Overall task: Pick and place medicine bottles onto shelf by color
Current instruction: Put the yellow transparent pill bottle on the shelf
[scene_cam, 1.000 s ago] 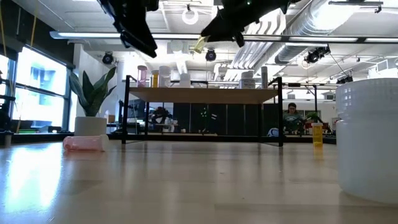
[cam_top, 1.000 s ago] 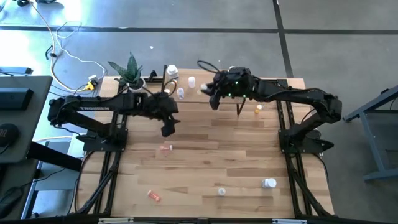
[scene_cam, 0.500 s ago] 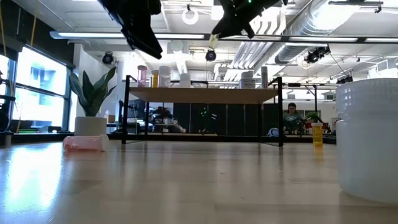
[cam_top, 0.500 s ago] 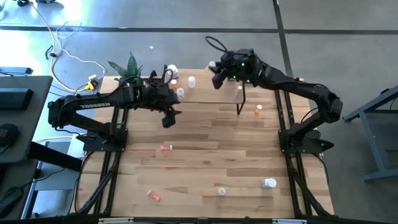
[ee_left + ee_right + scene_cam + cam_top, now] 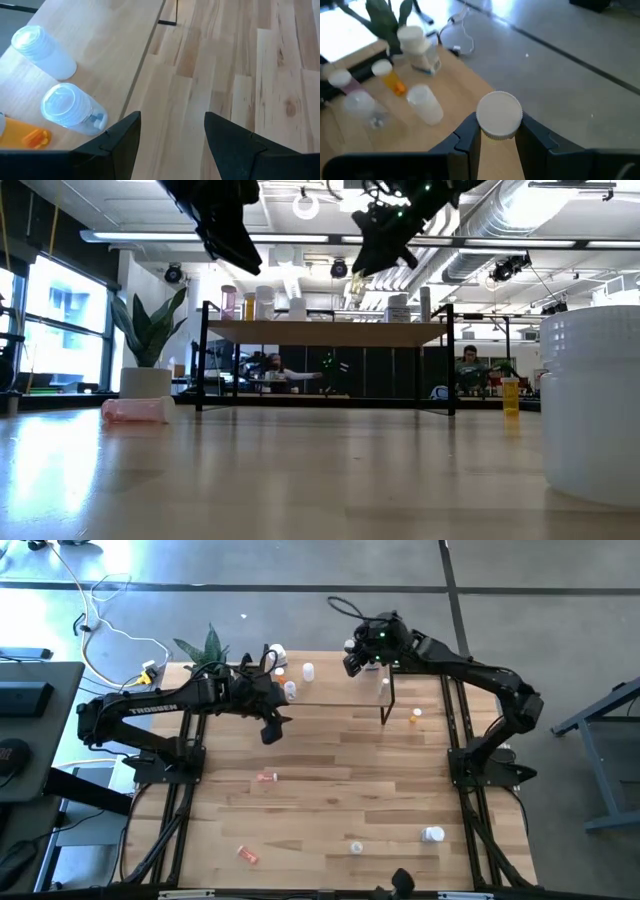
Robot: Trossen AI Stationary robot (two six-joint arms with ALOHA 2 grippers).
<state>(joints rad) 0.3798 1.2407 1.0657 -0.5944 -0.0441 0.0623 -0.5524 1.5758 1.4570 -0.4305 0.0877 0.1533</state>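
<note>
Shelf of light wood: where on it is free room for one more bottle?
The middle of the light-wood shelf is bare, between the white bottle and the clear vial near its right end. The left end is crowded with a cluster of bottles. The right gripper, shut on a white-capped bottle, hovers by the bare middle.

— Below its white cap, the bottle [image 5: 499, 116] in the right end effector [image 5: 496, 134] is partly hidden from us between the fingers.

— Agreed. In the low view a big white container [image 5: 592, 408] is cut off at the right edge, and we cannot read the small bottles on the shelf [image 5: 345, 690] from above.
</note>
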